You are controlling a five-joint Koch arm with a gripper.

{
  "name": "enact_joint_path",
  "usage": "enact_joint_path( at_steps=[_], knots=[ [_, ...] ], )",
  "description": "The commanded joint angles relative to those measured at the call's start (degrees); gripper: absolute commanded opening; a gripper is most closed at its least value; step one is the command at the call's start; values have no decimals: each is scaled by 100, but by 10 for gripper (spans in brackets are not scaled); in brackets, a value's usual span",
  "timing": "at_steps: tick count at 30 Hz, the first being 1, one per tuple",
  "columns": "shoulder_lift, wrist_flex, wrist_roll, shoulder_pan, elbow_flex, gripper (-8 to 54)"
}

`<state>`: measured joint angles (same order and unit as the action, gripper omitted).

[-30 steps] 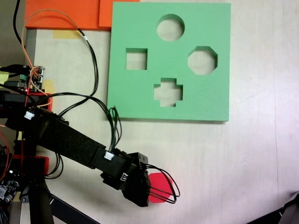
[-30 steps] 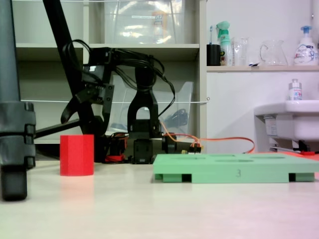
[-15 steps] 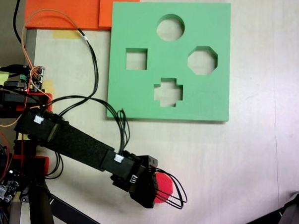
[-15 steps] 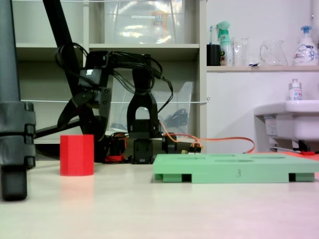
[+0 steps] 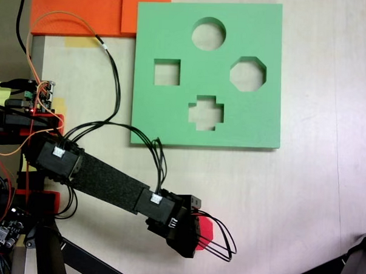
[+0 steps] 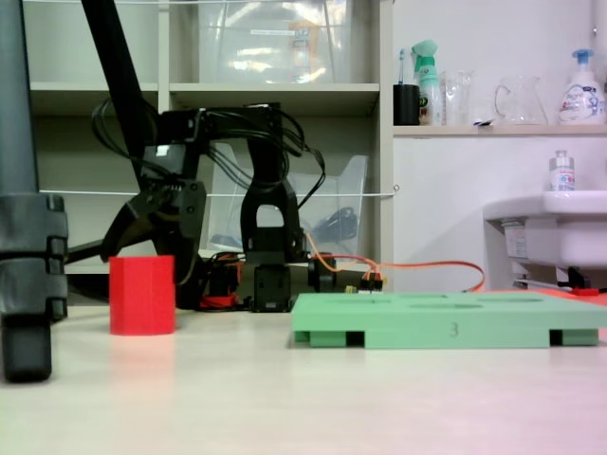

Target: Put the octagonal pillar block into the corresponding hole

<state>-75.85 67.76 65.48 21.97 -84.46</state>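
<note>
The end effector hangs low over the red octagonal pillar block, its jaws spread apart. The block stands on the bench, well apart from the octagonal hole.

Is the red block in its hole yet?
Not yet. The red block stands on the table, apart from the green board, and the eight-sided hole is empty. The gripper is low over the block, jaws spread. Grabbing, carrying and dropping it in are left.
</note>
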Motion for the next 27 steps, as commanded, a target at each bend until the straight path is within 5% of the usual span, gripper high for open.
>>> enact_joint_path(
  at_steps=[1,9,13,27],
  knots=[
    [-9,-264,-35,9,220,472],
    [272,-264,-79,-18,255,447],
    [325,-264,-70,0,123,308],
    [-167,167,167,-79,-193,232]
  ],
)
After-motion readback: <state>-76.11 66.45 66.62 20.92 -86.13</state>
